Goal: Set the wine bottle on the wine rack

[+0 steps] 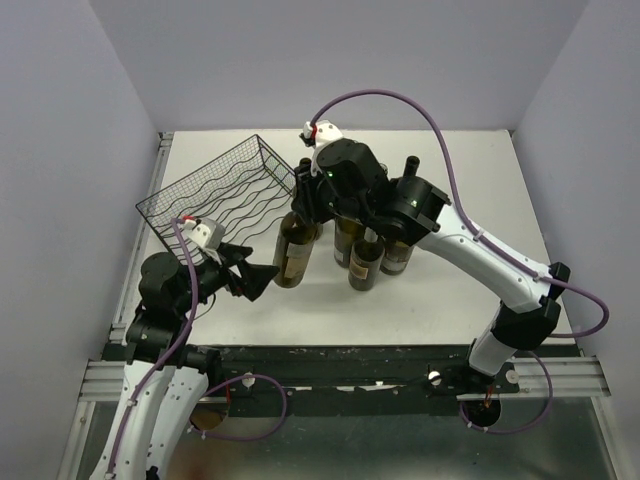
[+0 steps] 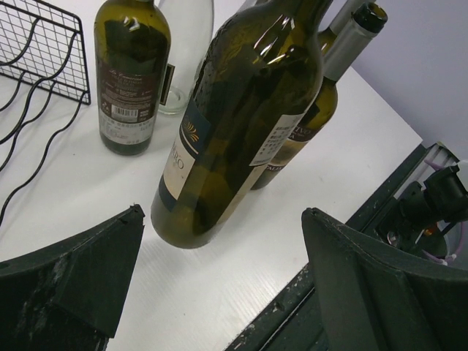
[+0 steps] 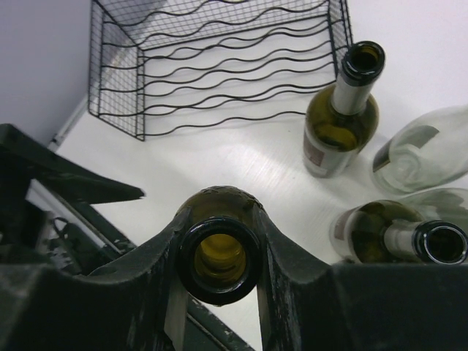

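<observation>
1. Right tool (image 3: 219, 252): I see it clamped on the neck of the bottle (image 2: 234, 124), which stands tilted.
2. Left tool (image 2: 221, 219): spread wide, gripping nothing, its fingers flanking the bottle's base.
3. Rack (image 1: 225, 190): on the surface (image 1: 450, 180), back-left; the bottle is outside it, near its right corner.

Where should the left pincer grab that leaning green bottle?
Probably the wide lower body of the wine bottle, just above its base, coming in from the left. The right pincer already clamps the neck, and the open left pincer faces that free, round end.
</observation>
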{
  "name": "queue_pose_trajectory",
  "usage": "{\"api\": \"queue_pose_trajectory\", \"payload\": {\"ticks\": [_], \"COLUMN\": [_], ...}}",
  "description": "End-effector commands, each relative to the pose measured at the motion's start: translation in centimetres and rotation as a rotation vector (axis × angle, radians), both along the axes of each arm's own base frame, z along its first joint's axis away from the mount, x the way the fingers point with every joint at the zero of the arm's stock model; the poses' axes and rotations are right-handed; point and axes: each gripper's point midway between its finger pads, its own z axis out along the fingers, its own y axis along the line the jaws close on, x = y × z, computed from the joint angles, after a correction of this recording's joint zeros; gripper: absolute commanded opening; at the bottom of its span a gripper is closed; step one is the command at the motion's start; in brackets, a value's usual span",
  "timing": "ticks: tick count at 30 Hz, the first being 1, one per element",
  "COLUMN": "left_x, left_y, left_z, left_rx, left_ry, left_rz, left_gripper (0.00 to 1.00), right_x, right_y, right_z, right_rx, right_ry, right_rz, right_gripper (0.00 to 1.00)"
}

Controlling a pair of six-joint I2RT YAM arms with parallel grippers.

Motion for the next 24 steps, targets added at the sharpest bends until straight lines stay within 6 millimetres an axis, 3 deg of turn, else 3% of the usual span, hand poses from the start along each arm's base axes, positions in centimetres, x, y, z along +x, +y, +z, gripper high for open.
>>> {"api": "queue_pose_trajectory", "payload": {"ticks": [1, 7, 16, 24], "left_x": [-0.4, 1.0, 0.0, 0.2], "left_y": [-1.9, -2.3, -4.0, -3.9], "left_z": [1.1, 0.0, 1.8, 0.7], "left_rx": [-0.036, 0.027, 0.005, 0.073], "left_ry": [-0.139, -0.189, -0.299, -0.311], "left_rz": [-0.131, -0.150, -0.299, -0.310], "left_gripper": [0.99, 0.99, 0.97, 0.70], "right_x": [-2.7, -4.4, -6.0, -7.4], "right_y": [1.1, 1.8, 1.8, 0.7], "right_z": [6.1, 8.4, 9.5, 10.8], "right_rx": [0.215, 0.290, 0.343, 0.392], "right_ry": [0.020, 0.048, 0.064, 0.047], "right_rz": [0.112, 0.196, 0.262, 0.303], "right_gripper": [0.01, 0.01, 0.01, 0.01]}}
